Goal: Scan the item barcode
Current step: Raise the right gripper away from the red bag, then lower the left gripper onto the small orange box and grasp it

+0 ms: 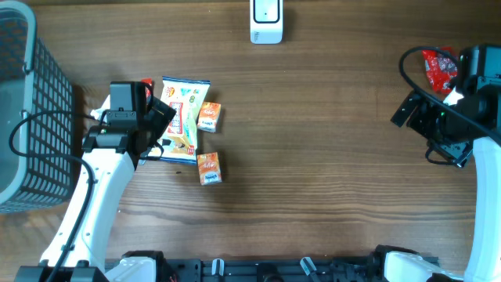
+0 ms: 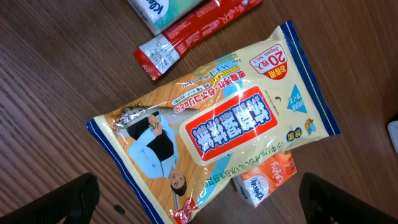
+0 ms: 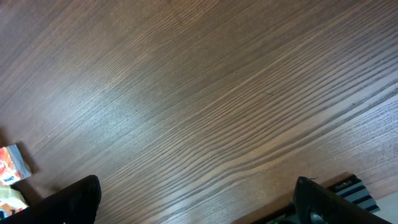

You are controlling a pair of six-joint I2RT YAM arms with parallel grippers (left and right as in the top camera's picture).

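Observation:
A cream and blue pack of wet wipes (image 2: 217,130) lies flat on the wooden table, printed side up. My left gripper (image 2: 199,208) hovers over its lower end, open, with one dark finger (image 2: 78,199) on each side and nothing held. Seen from overhead, the left gripper (image 1: 163,129) sits at the left edge of the pack (image 1: 185,117). An orange box (image 2: 264,177) peeks out from under the pack's corner. The white scanner (image 1: 266,21) stands at the back middle. My right gripper (image 3: 199,208) is open above bare wood, far right (image 1: 419,129).
A dark wire basket (image 1: 23,117) stands at the left edge. A red stick packet (image 2: 186,37) and a teal tissue pack (image 2: 158,9) lie left of the wipes. A second orange box (image 1: 209,167) is nearer the front. A red packet (image 1: 438,66) lies behind the right arm.

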